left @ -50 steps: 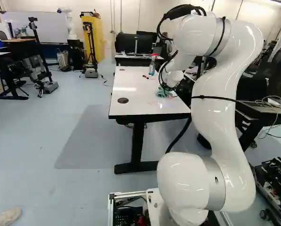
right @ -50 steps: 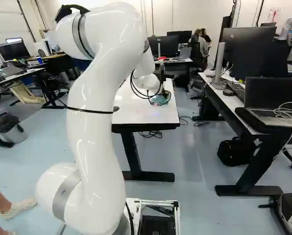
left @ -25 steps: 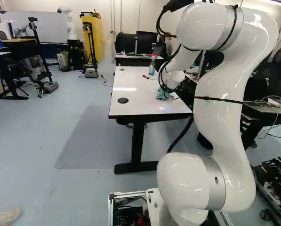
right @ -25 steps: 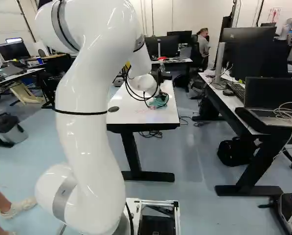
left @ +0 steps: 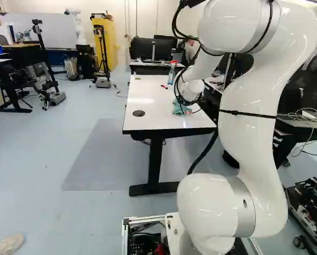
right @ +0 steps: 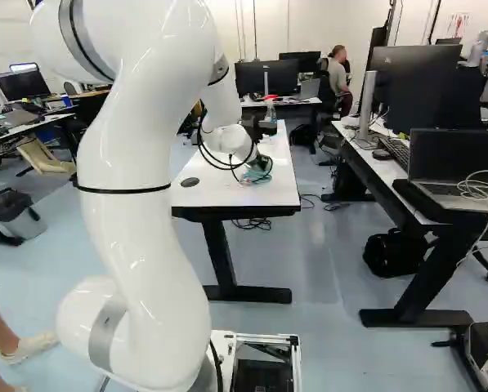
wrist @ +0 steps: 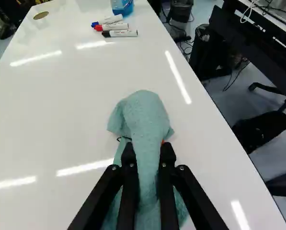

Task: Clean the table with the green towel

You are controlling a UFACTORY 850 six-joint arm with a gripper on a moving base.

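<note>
In the right base view my gripper (right: 259,163) is low over the white table (right: 278,198), at the crumpled green towel (right: 255,176). The wrist view has the gripper (wrist: 148,152) shut on the towel (wrist: 143,115); a fold bulges ahead of the fingers and more cloth spreads beneath them. The towel lies against the tabletop (wrist: 61,110), closer to its right side edge. Cloth and fingers hide the surface under them.
Several markers (wrist: 118,27) and a blue spray bottle (wrist: 122,6) stand or lie farther up the table. A dark round grommet (left: 138,113) is left of the towel. A desk with a laptop (right: 452,171) stands to the right.
Gripper and towel have slid together over the tabletop, toward the base and somewhat left. The arm's upper part has swung back. The base has not moved.
</note>
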